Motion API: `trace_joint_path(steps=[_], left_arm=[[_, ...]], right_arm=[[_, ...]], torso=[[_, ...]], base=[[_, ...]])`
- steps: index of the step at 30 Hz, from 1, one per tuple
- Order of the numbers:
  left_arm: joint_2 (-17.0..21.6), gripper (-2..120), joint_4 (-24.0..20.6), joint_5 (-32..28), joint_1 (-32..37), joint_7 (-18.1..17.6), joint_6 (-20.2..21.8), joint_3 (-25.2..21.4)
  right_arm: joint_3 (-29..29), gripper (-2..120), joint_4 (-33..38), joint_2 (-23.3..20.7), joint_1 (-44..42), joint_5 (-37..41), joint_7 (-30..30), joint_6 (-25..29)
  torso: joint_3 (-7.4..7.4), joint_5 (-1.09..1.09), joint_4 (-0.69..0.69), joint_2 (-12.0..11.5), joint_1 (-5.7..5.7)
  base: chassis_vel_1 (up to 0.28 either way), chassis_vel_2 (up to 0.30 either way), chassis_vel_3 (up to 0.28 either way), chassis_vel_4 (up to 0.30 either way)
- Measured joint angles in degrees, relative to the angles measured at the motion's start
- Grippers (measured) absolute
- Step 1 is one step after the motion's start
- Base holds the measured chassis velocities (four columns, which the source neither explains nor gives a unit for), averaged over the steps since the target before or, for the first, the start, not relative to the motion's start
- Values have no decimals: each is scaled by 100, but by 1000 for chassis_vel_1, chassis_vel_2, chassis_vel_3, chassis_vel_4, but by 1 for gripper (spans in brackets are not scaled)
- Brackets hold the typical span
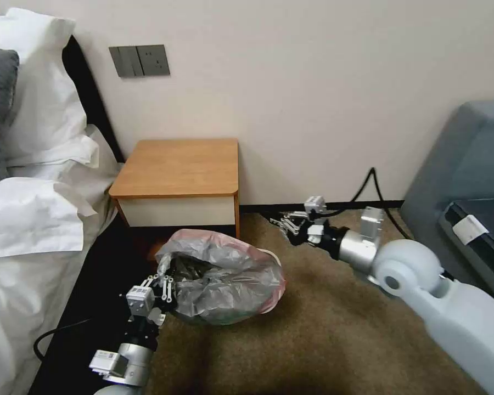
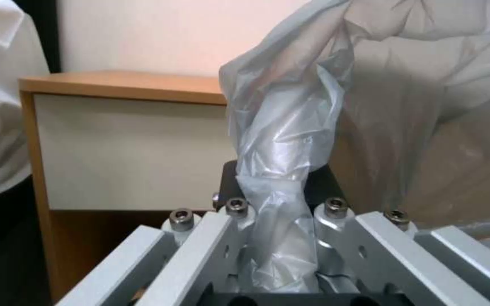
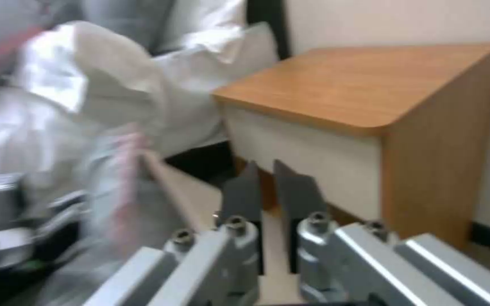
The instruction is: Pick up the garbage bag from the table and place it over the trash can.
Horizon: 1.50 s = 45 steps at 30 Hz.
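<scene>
bag [image 1: 225, 277] off the table [image 1: 181, 164], draped over the can [image 1: 269, 253] in front of it | left gripper [image 1: 167, 288] fingers pinched on a bag fold | right gripper [image 1: 282, 222] right of table, fingers nearly together, empty | left: spread the edge round the rim, let go

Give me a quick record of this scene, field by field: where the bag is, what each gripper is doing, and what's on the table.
garbage bag: draped over the trash can on the carpet, in front of the table
left gripper: shut on a twisted fold of the garbage bag at its near-left side
right gripper: beside the table's right front corner, apart from the bag, fingers nearly together, holding nothing
table: top bare
trash can: mostly hidden, a bit of pale rim showing at the far right
</scene>
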Motion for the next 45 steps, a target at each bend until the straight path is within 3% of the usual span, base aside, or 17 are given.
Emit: trace_joint_path(steps=[3, 13, 15, 22, 27, 30, 35, 37, 45], left_arm=[[12, 8, 0, -46, -32, 8, 5, -31], [96, 8, -48, -156, -33, 37, 25, -135], [109, 8, -55, -172, -32, 43, 25, -142], [110, 8, -64, -214, -43, 82, 25, -123], [107, 8, -66, -231, -43, 87, 37, -106], [107, 8, -66, -250, -51, 88, 66, -98], [107, 8, -66, -255, -54, 87, 102, -91], [108, 8, -66, -267, -62, 83, 120, -90], [110, 8, -84, -348, -66, 71, 145, -94]], right_arm=[[119, 24, 331, -252, -193, 410, -71, -125], [-76, 61, 435, -501, -152, 863, -237, -385], [-113, 64, 437, -505, -126, 894, -232, -416], [-489, 92, 298, -408, -29, 536, -289, -358], [-602, 85, 259, -342, 1, 342, -246, -259], [-605, 69, 258, -323, -33, 290, -214, -233], [-596, 59, 258, -333, -71, 266, -212, -228], [-581, 46, 239, -339, -95, 210, -220, -211], [-487, 18, 156, -335, -151, 178, -217, -122]], torso=[[0, 0, 1, 0, 0], [0, 0, 2, 0, 0], [0, -1, 2, 0, 0], [0, 0, 2, 0, 0], [0, 0, 2, 0, 0], [0, 0, 2, 0, 0], [0, 0, 2, 0, 0], [0, 0, 2, 0, 0], [0, 0, 2, 0, 0]], base=[[0, 0, 0, 0], [0, 0, 0, 0], [0, 0, 0, 0], [0, 0, 0, 0], [0, 0, 0, 0], [0, 0, 0, 0], [0, 0, 0, 0], [0, 0, 0, 0], [0, 0, 0, 0]])
